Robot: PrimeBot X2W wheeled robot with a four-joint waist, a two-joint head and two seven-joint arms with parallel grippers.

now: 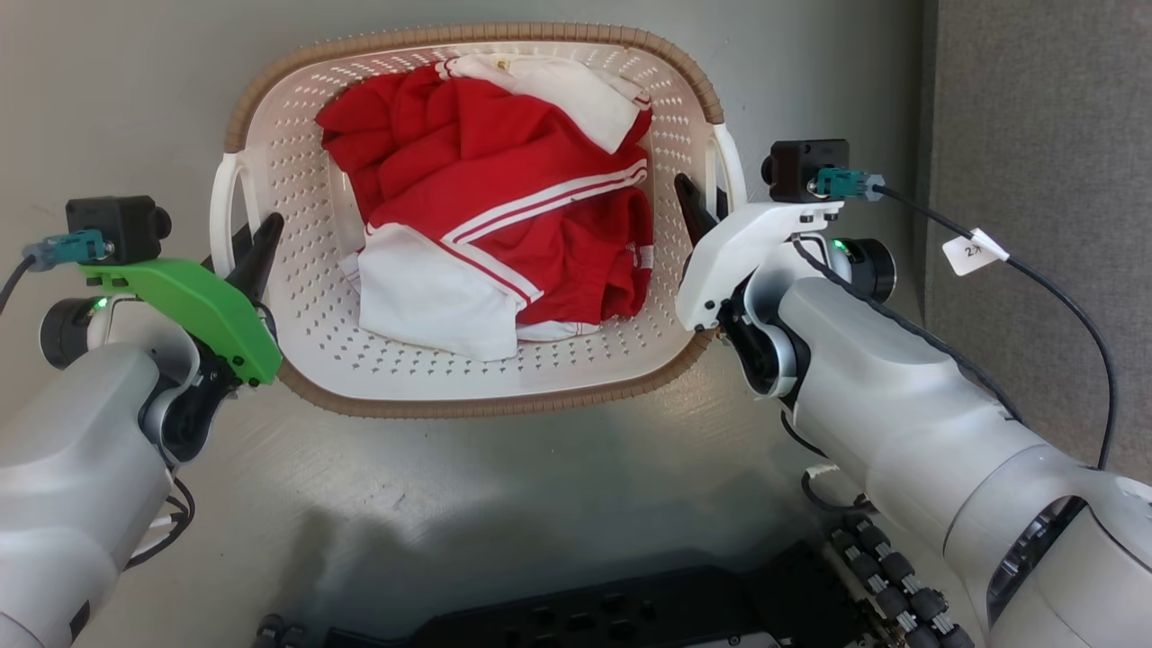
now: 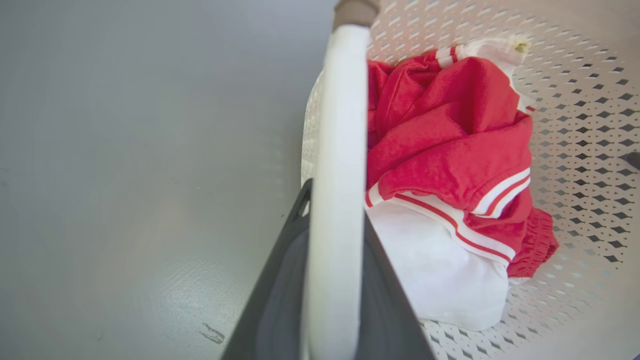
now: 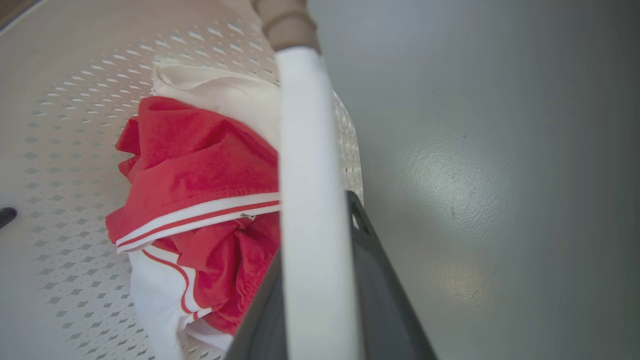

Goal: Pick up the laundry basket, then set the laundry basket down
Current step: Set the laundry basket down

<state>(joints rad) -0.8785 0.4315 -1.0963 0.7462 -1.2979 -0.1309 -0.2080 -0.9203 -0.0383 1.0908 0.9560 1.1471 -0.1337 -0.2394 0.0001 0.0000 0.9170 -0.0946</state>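
The laundry basket (image 1: 468, 40) is cream-white and perforated with a brown woven-look rim. It lies before me on the grey floor and holds red and white clothes (image 1: 504, 207). My left gripper (image 1: 255, 230) straddles the basket's left white handle (image 1: 219, 202), one dark finger inside the wall and one outside. In the left wrist view that handle (image 2: 337, 150) runs between the fingers of the left gripper (image 2: 335, 200), which press against it. My right gripper (image 1: 704, 193) grips the right handle (image 1: 733, 162) the same way. The right wrist view shows this handle (image 3: 305, 150) held in the right gripper (image 3: 315, 225).
Smooth grey floor (image 1: 540, 486) lies around the basket. A grey carpeted panel (image 1: 1035, 135) stands along the right. My dark wheeled base (image 1: 630, 612) shows at the bottom edge. A black cable with a white tag (image 1: 976, 252) hangs off the right wrist camera.
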